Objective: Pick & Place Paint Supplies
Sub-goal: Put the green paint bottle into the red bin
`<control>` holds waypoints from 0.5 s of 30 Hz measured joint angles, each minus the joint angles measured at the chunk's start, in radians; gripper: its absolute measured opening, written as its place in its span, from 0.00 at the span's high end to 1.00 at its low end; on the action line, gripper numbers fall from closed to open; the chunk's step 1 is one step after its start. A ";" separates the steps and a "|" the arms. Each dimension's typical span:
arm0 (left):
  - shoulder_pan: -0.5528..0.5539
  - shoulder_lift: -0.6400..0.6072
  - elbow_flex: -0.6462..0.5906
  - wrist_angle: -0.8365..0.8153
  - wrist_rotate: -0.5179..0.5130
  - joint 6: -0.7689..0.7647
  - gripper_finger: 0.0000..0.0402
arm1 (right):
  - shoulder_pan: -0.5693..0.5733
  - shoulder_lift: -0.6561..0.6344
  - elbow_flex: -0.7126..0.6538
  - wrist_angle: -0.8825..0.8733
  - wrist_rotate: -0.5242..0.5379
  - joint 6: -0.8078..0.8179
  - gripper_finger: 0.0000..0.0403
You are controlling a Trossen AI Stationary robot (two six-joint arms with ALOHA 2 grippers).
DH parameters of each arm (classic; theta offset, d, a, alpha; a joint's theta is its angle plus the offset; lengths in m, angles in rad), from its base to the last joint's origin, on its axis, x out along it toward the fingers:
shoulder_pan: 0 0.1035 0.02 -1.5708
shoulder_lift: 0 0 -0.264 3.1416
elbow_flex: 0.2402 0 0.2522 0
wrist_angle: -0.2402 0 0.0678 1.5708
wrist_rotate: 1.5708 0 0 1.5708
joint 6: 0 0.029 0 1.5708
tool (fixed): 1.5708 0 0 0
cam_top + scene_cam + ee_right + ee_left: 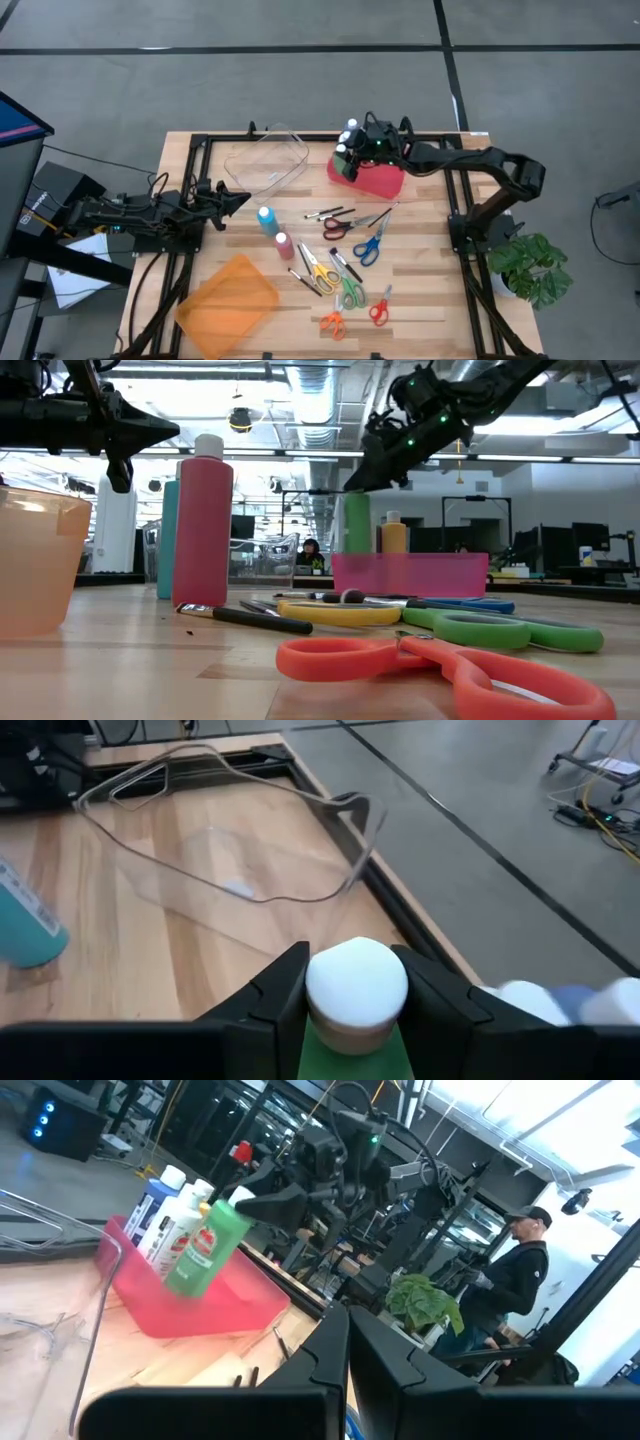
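Green bottle (207, 1248): you see it tilted in the pink bin (378, 180), its white cap (356, 983) gripped between the right tool's fingers (276, 988).
Right tool (352, 150): yours is grasping the green bottle at the cap, over the bin's end toward the clear tray.
Other bottles in the bin: a blue one (153, 1204) and white-capped ones stand beside the green bottle.
Bottles on the table: a teal one (267, 219) and a pink one (284, 246) stand upright, side by side, between the clear tray (268, 162) and the orange tray (228, 304).
Left tool (238, 199): clenched on nothing, you have it hovering near the teal bottle.
Scissors (369, 247): several pairs lie scattered on the table (420, 280).
Background: a person (515, 1285) stands beyond the table.
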 joint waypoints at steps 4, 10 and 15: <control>0.000 0.000 0.000 0.000 0.000 0.000 0.99 | -0.001 0.025 0.000 0.045 -0.003 0.000 0.69; 0.000 0.000 0.000 0.000 0.000 0.000 0.99 | -0.010 0.075 0.001 0.067 -0.005 0.020 0.68; 0.000 0.000 0.000 0.000 0.000 0.000 0.99 | 0.006 0.109 0.001 0.078 -0.005 0.030 0.68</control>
